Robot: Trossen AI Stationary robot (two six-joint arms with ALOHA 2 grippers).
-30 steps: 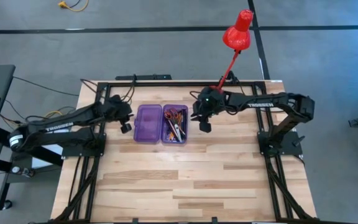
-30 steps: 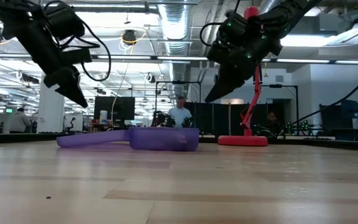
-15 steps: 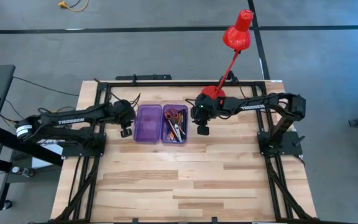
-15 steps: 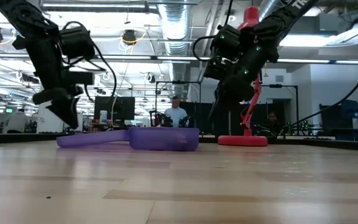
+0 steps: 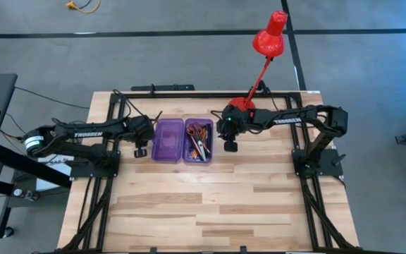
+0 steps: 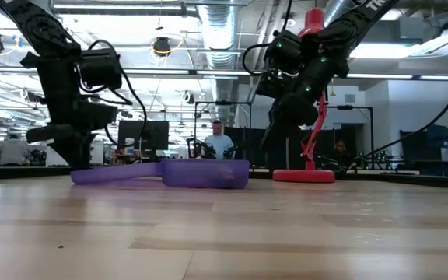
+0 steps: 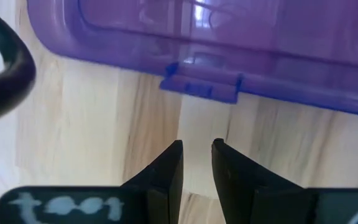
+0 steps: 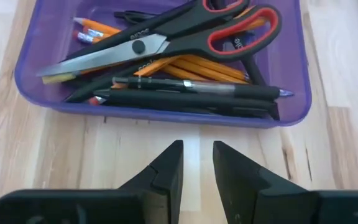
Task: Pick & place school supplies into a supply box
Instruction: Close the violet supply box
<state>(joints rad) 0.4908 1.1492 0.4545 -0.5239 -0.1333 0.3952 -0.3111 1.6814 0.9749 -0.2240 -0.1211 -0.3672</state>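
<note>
The supply box (image 5: 183,140) lies open on the table (image 5: 210,204), its two purple halves side by side between the two grippers. The left gripper (image 7: 196,163) sits low, just beside the outer long edge of the empty half (image 7: 229,37), on the side away from the filled half. Its fingers (image 7: 166,177) stand nearly together, a narrow slot of bare wood between them, and hold nothing. Directly ahead of the fingertips, a short way off, is the small purple latch tab (image 7: 201,86) on that half's rim; the tips do not touch it. The right gripper (image 8: 197,163) hangs just beside the outer long wall of the filled half (image 8: 166,118), above the table. Its fingers (image 8: 166,174) are likewise drawn close with a slim gap and grip nothing. Ahead of them, inside that half, lie the red-handled scissors (image 8: 166,34) on top, orange pencils (image 8: 197,65) beneath, and dark pens (image 8: 191,93) along the near wall. In the low view the left gripper appears to reach table level, though contact with the wood cannot be confirmed. A red desk lamp (image 5: 268,42) stands behind the right arm.
</note>
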